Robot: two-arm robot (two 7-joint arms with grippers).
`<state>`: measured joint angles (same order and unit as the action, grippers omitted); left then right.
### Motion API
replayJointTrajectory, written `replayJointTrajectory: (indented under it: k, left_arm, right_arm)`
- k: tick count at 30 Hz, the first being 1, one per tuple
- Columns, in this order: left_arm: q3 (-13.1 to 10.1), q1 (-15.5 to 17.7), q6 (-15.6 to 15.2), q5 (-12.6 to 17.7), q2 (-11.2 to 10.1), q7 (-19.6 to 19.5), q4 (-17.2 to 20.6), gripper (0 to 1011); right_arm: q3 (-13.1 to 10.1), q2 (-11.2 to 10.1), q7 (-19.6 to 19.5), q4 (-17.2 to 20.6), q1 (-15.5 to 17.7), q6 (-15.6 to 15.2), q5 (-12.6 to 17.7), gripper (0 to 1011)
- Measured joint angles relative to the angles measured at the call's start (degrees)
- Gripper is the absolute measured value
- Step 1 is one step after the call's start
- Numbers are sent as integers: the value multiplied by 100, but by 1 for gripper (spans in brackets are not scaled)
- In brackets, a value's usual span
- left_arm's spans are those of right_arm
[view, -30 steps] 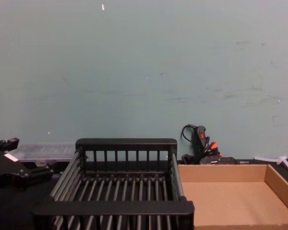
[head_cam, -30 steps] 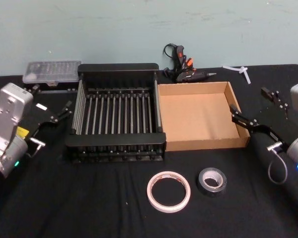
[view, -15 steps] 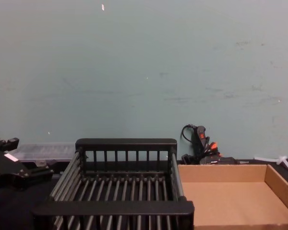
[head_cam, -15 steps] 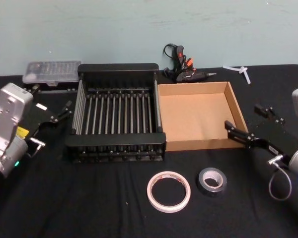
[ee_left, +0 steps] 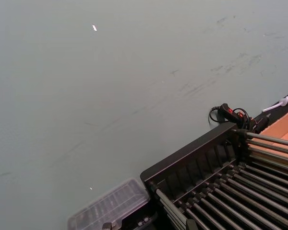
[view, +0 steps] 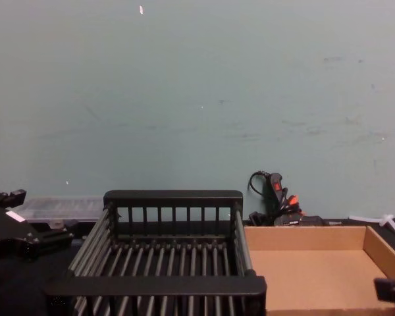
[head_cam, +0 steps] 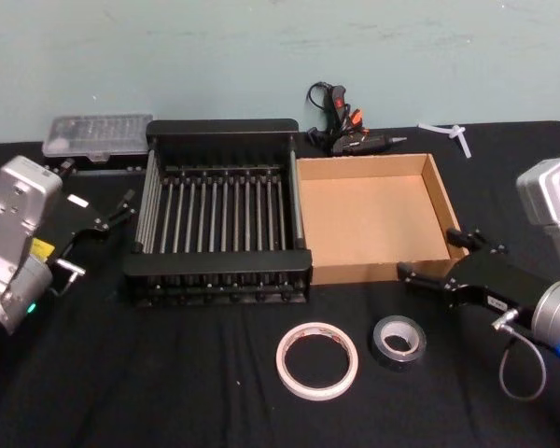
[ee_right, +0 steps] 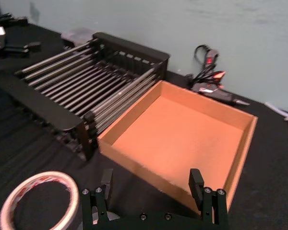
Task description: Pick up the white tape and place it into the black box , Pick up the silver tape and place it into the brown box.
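Right gripper, fingers spread and empty, poised just behind and above the small thick dark-grey silver tape, a light, stiff roll probably best pinched across its wall; thin white tape lies beside; left gripper parked open.

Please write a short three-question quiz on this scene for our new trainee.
1. True or false: the white tape already lies inside the black box.
2. Which gripper is nearer the silver tape: A) left gripper B) right gripper?
3. Fill in: the brown box sits directly to the ___ of the black box, on the robot's own sides.

Key
1. False; it lies on the table in front of both boxes.
2. B; its fingers are spread open, just behind the silver tape.
3. Right; the two stand side by side.
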<state>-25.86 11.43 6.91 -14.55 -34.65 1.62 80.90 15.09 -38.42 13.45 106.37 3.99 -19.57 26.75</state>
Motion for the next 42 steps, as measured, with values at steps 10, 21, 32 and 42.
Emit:
replayJointTrajectory:
  k: [10,21,32,42]
  left_arm:
    - [0,0,0,0,0,0,0,1001]
    - [0,0,0,0,0,0,0,1001]
    - [0,0,0,0,0,0,0,1001]
    - [0,0,0,0,0,0,0,1001]
  right_arm:
    - [179,-8,401,101,-185,-487,-29,1002]
    - [599,-4,828,-42,-613,-694,-197,1002]
    - [1083,-5,1223,-267,-1086,-754,-432,1002]
    - [1488,47,1513,-531,-1452,-795,-686,1002]
